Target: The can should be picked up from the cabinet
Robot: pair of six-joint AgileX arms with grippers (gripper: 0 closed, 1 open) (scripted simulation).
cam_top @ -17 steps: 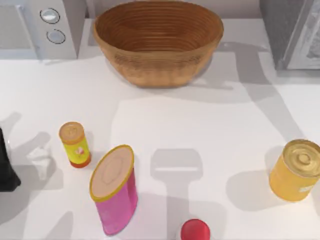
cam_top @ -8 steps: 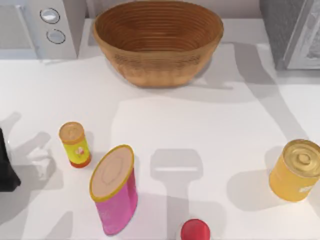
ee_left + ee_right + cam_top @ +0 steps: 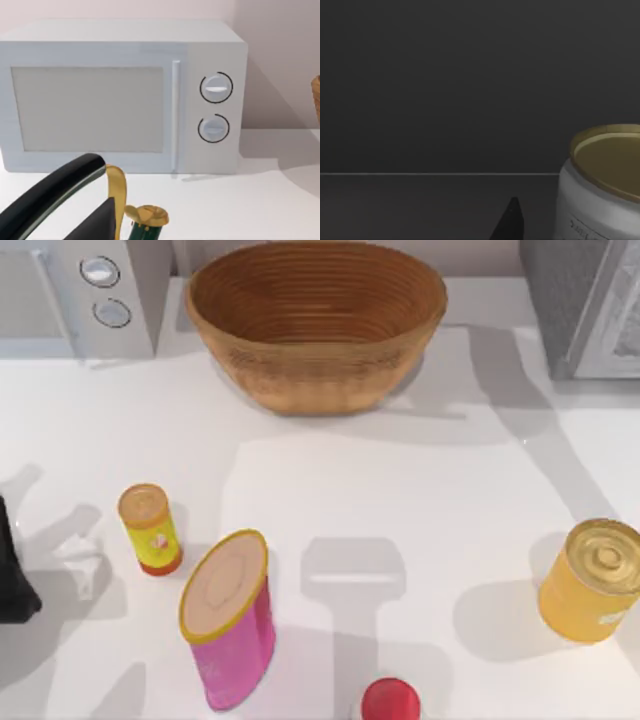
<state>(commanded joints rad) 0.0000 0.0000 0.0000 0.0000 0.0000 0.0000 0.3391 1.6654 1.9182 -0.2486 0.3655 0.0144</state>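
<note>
A can [image 3: 602,185] with a white wall and a gold lid stands on a shelf inside the dark cabinet [image 3: 445,85], seen in the right wrist view. A dark part of my right gripper [image 3: 512,225] pokes up just beside the can, a short way from its wall and not touching it. From above, the grey cabinet [image 3: 585,310] stands at the table's back right corner.
A woven basket [image 3: 316,320] sits at the back middle and a white microwave [image 3: 80,290] at the back left. On the table stand a yellow can [image 3: 595,580], a pink canister [image 3: 230,620], a small yellow bottle [image 3: 150,530] and a red cap [image 3: 390,702]. My left gripper holds a black and gold object [image 3: 95,210].
</note>
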